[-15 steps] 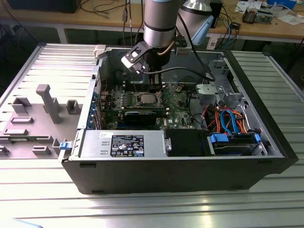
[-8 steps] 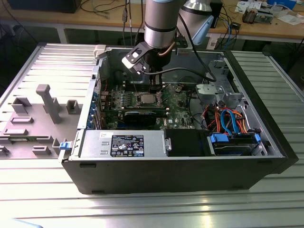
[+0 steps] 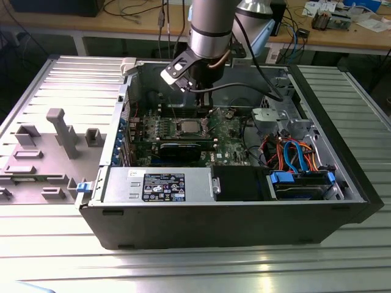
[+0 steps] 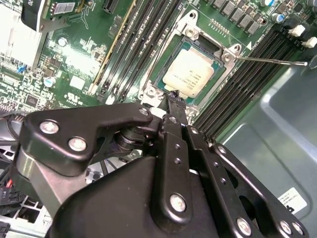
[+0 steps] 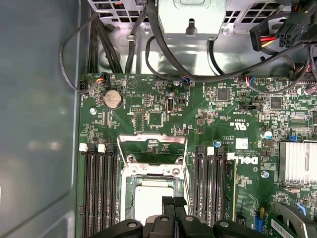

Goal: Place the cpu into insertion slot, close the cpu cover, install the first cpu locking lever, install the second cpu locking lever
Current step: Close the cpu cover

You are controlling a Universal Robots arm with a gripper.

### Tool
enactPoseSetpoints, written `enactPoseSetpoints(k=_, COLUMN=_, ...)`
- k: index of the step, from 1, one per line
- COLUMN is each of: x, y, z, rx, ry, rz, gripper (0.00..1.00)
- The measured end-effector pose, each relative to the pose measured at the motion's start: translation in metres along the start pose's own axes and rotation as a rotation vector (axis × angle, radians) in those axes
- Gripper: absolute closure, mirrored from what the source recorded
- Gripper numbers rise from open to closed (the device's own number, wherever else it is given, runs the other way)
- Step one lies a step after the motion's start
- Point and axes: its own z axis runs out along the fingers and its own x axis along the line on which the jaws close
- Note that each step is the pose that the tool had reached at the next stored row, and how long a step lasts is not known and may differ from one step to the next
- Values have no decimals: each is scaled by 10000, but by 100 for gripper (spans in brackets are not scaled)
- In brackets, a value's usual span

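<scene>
The gripper (image 4: 171, 95) is seen nearest, just above the board. Its jaws are pressed together, and nothing is held between them.

Just past the tips, the cpu (image 4: 190, 73) is found lying flat in the insertion slot (image 4: 225, 54), so that step looks done. The cpu is judged to be light, thin and stiff, with a smooth metal top. It could be hurt if pushed hard or tilted, so it is best held by its edges.

Behind it, the cpu cover (image 5: 153, 136) is seen standing open. It is judged to be thin, stiff steel that swings on a hinge, and it is best pushed at its free edge.

In the first wrist view, the open cover is shown with green board seen through its window. In the second wrist view, a thin metal lever (image 4: 270, 60) is shown sticking out beside the slot. In the exterior view, the arm (image 3: 211, 30) is shown reaching down into the open computer case (image 3: 232, 213).
</scene>
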Motion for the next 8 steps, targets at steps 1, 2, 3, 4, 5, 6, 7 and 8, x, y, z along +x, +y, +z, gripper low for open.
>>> enactPoseSetpoints(k=1, x=0, y=4, z=-6, rx=1, ry=-1, rz=0, gripper=89)
enactPoseSetpoints(k=2, x=0, y=8, z=-9, rx=1, ry=0, rz=1, gripper=89)
enactPoseSetpoints(k=3, x=0, y=12, z=-17, rx=2, ry=-1, rz=0, gripper=89)
enactPoseSetpoints(k=4, x=0, y=15, z=-21, rx=2, ry=0, rz=0, gripper=89)
enactPoseSetpoints(k=5, x=0, y=19, z=-27, rx=2, ry=0, rz=0, gripper=89)
enactPoseSetpoints(k=6, x=0, y=25, z=-36, rx=2, ry=0, rz=0, gripper=89)
enactPoseSetpoints(k=7, x=0, y=29, z=-45, rx=3, ry=0, rz=1, gripper=89)
enactPoseSetpoints(k=8, x=1, y=33, z=-55, rx=3, ry=0, rz=0, gripper=89)
